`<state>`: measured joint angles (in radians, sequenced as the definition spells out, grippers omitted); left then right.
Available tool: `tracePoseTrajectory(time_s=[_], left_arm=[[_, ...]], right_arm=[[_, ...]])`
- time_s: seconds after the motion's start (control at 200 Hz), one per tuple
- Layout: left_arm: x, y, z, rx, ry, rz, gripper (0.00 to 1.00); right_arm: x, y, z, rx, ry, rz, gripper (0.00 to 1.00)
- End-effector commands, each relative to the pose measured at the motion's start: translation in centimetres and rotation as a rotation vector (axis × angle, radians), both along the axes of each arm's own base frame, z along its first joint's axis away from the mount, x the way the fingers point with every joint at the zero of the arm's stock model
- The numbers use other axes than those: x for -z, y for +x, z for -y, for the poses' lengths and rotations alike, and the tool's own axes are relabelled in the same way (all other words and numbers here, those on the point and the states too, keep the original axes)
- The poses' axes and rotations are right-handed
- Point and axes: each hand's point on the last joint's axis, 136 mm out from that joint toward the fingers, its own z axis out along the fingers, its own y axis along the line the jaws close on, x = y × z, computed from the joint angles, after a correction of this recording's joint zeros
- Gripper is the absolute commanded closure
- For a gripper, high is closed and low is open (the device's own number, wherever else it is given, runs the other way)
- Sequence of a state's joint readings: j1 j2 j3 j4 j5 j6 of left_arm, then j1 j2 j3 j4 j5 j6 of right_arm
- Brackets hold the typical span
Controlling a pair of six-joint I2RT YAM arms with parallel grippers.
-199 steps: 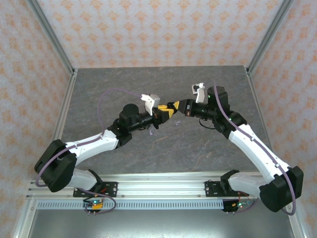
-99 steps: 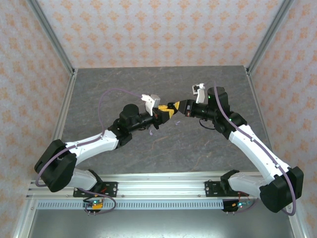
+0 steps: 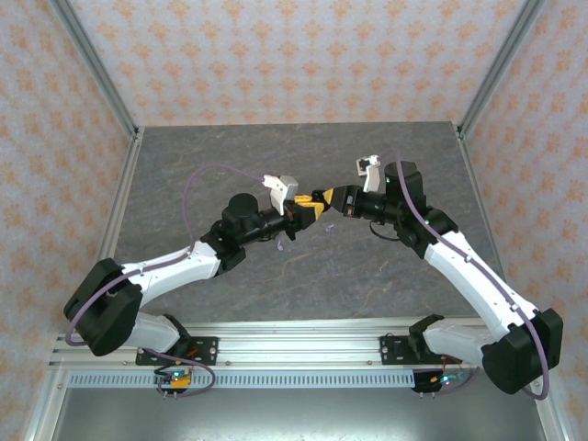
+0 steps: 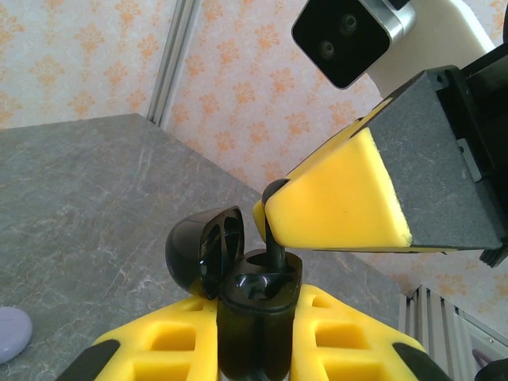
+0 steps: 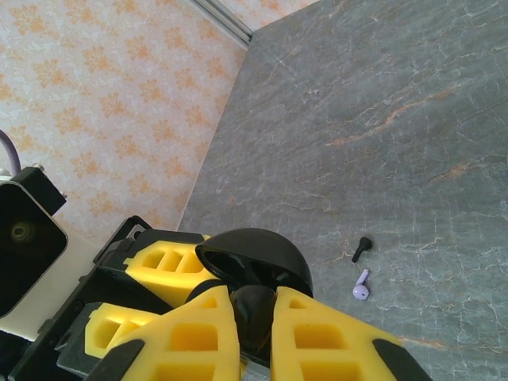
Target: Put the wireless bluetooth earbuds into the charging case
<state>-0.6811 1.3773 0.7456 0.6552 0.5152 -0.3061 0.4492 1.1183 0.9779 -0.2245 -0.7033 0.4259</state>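
My left gripper (image 4: 254, 311) is shut on the black charging case (image 4: 255, 333), held upright above the table with its lid (image 4: 200, 250) hinged open. My right gripper (image 5: 252, 308) is shut on a black earbud (image 5: 255, 319), whose stem (image 4: 275, 252) reaches down into one of the case's slots. In the top view the two grippers meet tip to tip, left (image 3: 301, 209) and right (image 3: 324, 200). A second black earbud (image 5: 362, 248) and a pale lilac earbud (image 5: 361, 287) lie loose on the table below.
The grey stone-patterned table (image 3: 367, 156) is walled by patterned panels and metal posts. A small lilac piece (image 3: 328, 227) lies under the grippers, and another (image 3: 282, 242) lies beside the left wrist. A lilac rounded object (image 4: 11, 334) sits on the table.
The right gripper has edged very slightly toward the left one. Both grips are unchanged.
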Motion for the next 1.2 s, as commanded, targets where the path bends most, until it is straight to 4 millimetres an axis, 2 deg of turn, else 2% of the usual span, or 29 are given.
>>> tracePoseTrajectory(time_s=[0.0, 0.255, 0.971, 1.196], left_arm=[[-4.1, -0.2, 0.1, -0.006, -0.076, 0.09, 0.92], [-4.6, -0.4, 0.3, 0.011, -0.086, 0.108, 0.92], [-4.4, -0.7, 0.3, 0.021, -0.067, 0.135, 0.93], [-4.6, -0.8, 0.2, 0.021, -0.065, 0.148, 0.93]], right_arm=[[0.0, -1.0, -0.1, -0.022, 0.01, -0.002, 0.88], [0.3, -2.1, -0.9, -0.073, -0.018, -0.004, 0.83], [-0.8, -2.3, -0.7, -0.085, -0.051, 0.021, 0.7], [-0.5, -1.9, 0.1, -0.047, -0.105, 0.024, 0.58]])
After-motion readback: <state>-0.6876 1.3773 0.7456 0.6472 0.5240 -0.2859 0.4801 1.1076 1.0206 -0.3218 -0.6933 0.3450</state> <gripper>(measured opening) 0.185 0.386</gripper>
